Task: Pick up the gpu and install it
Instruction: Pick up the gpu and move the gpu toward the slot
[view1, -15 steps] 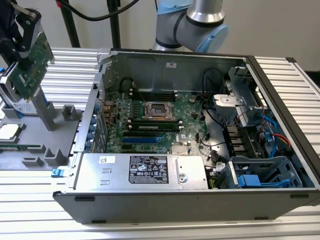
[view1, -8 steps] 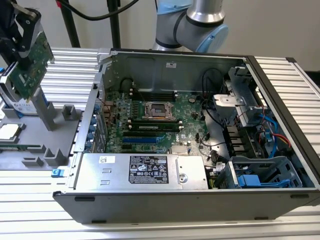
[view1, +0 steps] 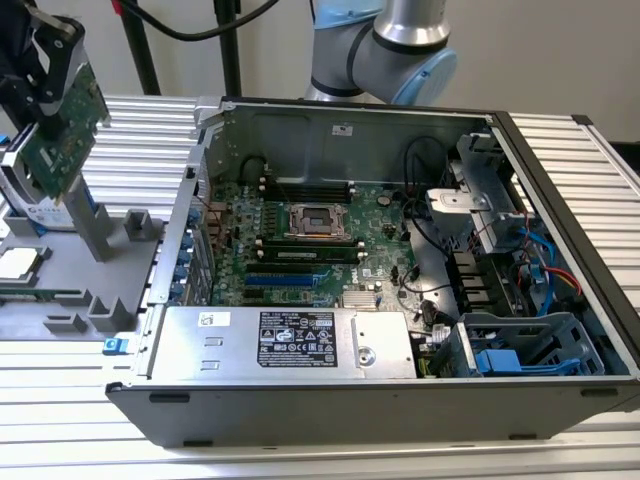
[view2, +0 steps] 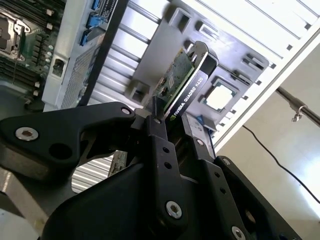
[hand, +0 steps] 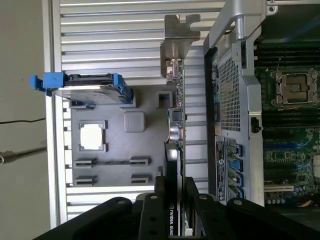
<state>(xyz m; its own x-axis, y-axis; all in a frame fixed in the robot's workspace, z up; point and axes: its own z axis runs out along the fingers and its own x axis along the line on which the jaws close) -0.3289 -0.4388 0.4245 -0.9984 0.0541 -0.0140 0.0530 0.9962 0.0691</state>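
Slippage is the risk: the black end effector (view2: 174, 126) pinches the flat green-and-black gpu card (view1: 62, 135) by one edge above the grey moulded holder tray (hand: 117, 150), outside the open metal computer case (view1: 330, 405); any tilt could snag its silver bracket (hand: 177, 47) on the case wall.

gpu (view1: 62, 135); green board, black cooler; tilted on edge; clamped in end effector (view2: 175, 125); exterior view's left

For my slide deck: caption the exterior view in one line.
Gripper holds the gpu above the grey parts tray, beside the open computer case.
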